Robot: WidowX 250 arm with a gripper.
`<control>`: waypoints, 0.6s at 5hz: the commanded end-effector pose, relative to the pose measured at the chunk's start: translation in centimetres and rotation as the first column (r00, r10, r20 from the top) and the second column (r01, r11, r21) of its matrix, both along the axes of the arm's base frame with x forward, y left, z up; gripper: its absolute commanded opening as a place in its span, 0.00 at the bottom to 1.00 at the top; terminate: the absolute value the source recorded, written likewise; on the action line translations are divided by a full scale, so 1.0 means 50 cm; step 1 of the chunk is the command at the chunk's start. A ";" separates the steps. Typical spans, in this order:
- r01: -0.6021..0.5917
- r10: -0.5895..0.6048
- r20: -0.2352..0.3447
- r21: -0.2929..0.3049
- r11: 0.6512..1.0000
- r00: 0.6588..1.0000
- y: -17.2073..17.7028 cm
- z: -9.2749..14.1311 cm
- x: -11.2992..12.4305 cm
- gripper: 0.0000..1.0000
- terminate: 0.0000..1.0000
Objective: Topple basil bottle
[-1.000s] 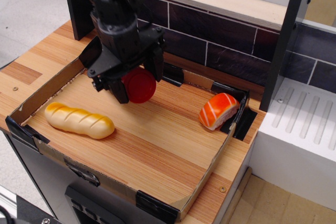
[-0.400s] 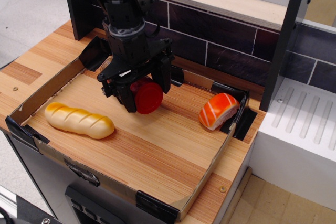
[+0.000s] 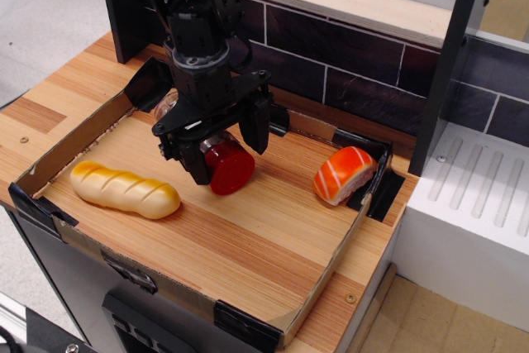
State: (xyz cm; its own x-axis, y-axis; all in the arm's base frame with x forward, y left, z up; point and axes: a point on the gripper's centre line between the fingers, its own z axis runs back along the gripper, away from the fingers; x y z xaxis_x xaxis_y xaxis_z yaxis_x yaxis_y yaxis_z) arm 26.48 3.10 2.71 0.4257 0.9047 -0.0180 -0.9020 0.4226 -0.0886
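Note:
The basil bottle (image 3: 231,169) lies tipped on its side in the cardboard tray (image 3: 331,266), its glossy red cap facing the camera and low over the tray floor. Its clear body is mostly hidden behind the cap and the gripper. My black gripper (image 3: 228,159) reaches down from the upper left, with one of its fingers (image 3: 195,166) left of the bottle and the other to its right. The jaws stand open around the bottle. I cannot tell whether the bottle touches the floor.
A yellow bread roll (image 3: 124,189) lies at the tray's left. A salmon sushi piece (image 3: 344,174) sits in the tray's right corner. A dark tiled wall (image 3: 347,59) stands behind, a black post (image 3: 446,64) and a white rack (image 3: 479,196) to the right.
The gripper has moved right and down with the bottle. The bottle has tipped further over, and its red cap has sunk closer to the tray floor.

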 end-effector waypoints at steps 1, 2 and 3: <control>-0.007 0.004 0.056 0.068 0.998 0.998 -0.006 0.049 0.011 1.00 0.00; -0.032 0.026 0.070 0.087 0.996 0.997 -0.008 0.093 0.013 1.00 0.00; -0.016 0.008 0.073 0.121 0.992 0.997 0.001 0.125 0.016 1.00 0.00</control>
State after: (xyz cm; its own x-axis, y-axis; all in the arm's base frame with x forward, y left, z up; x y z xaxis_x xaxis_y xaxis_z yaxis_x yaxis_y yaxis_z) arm 26.68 3.17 6.96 0.4151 0.9054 0.0885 -0.9061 0.4202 -0.0493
